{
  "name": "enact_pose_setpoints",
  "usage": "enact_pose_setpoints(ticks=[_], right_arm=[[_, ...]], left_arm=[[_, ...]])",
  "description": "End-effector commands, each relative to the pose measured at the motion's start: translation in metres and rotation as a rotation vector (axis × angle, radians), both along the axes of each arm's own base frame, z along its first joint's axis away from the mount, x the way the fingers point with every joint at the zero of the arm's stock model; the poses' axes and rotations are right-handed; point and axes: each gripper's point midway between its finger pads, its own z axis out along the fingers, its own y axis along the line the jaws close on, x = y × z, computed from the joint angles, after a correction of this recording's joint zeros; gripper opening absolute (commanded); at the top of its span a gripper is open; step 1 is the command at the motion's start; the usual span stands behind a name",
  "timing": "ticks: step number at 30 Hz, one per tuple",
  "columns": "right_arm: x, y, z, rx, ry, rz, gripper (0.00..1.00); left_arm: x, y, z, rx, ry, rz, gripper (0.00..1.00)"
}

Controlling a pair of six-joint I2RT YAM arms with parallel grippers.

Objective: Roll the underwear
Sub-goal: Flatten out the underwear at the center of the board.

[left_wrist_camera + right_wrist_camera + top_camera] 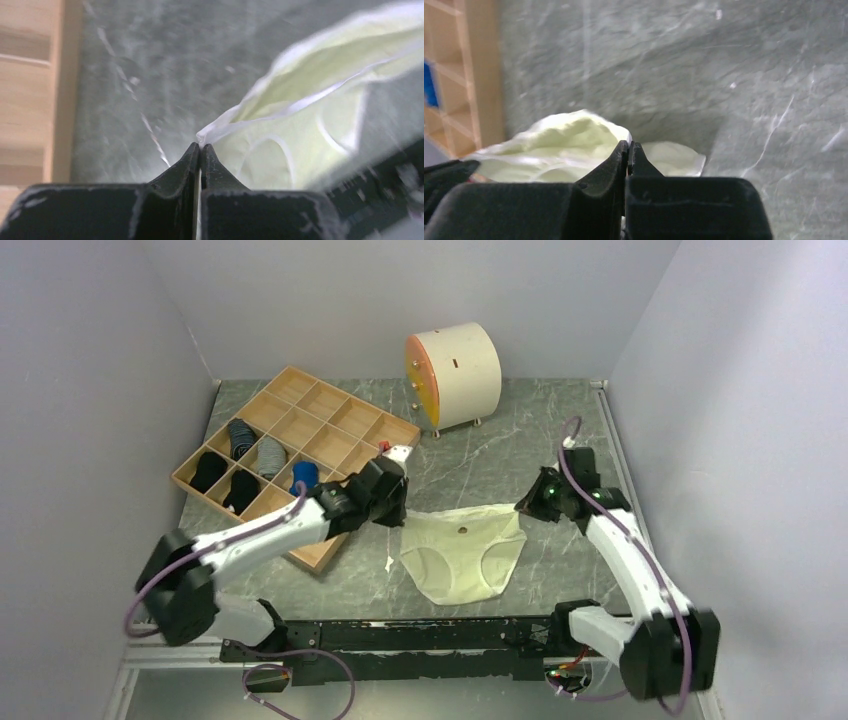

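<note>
pale yellow-green fabric underwear (465, 555): white-trimmed, you have it held up above the grey marbled worktop (520, 440), waistband taut between both arms
left pincer (200, 146): clenched on your left waistband corner
right pincer (629, 144): clenched on the right corner

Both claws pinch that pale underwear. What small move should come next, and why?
Probably lower both corners toward the back together to lay it down and let go: left gripper and right gripper are shut on the waistband corners, and the underwear's waistband is still held up off the table, unrolled.
</note>
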Motion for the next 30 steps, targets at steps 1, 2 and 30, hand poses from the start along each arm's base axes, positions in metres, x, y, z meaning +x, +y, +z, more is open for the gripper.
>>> enact_pose_setpoints(ticks=[1,2,30], right_arm=[[0.062,-0.018,-0.030,-0.081,-0.062,-0.105,0.00],[0.073,-0.022,-0.040,-0.100,-0.050,-0.119,0.00],[0.132,-0.045,-0.056,-0.162,-0.012,-0.074,0.47]], left_arm=[[0.084,0.004,-0.014,-0.021,-0.045,0.110,0.05],[0.096,0.003,-0.020,-0.009,-0.046,0.109,0.05],[0.164,-0.020,-0.056,0.076,0.028,-0.005,0.62]])
